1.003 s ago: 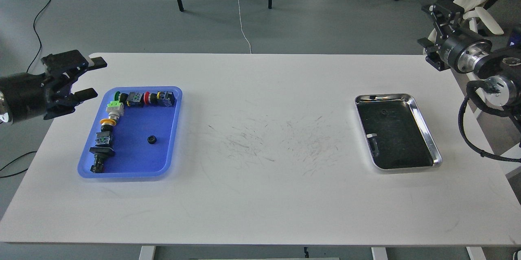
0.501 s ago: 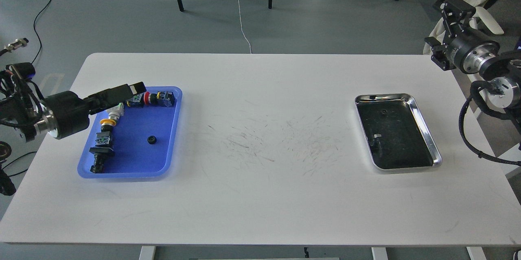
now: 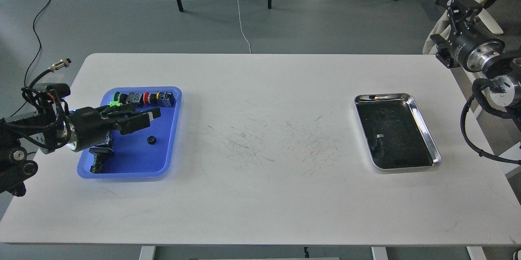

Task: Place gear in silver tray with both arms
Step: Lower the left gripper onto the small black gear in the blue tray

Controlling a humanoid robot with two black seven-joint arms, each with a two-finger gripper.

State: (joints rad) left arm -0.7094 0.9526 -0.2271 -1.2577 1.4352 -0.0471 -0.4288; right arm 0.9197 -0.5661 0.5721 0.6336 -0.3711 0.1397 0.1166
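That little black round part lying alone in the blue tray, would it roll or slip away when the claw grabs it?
The small black round part looks hard and probably light. Being round, it may roll or skid on the smooth blue tray if nudged. It is far narrower than the left gripper, so a slightly off-centre pinch might squirt it sideways.

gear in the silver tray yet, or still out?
Out. The small black gear lies on the blue tray's floor; the left tool hovers well above it, holding nothing. The silver tray shows only reflections.

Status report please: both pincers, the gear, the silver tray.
Left pincer over blue tray, empty, above small black gear. Right pincer raised off the table, state unclear. Silver tray without gear; path clear.
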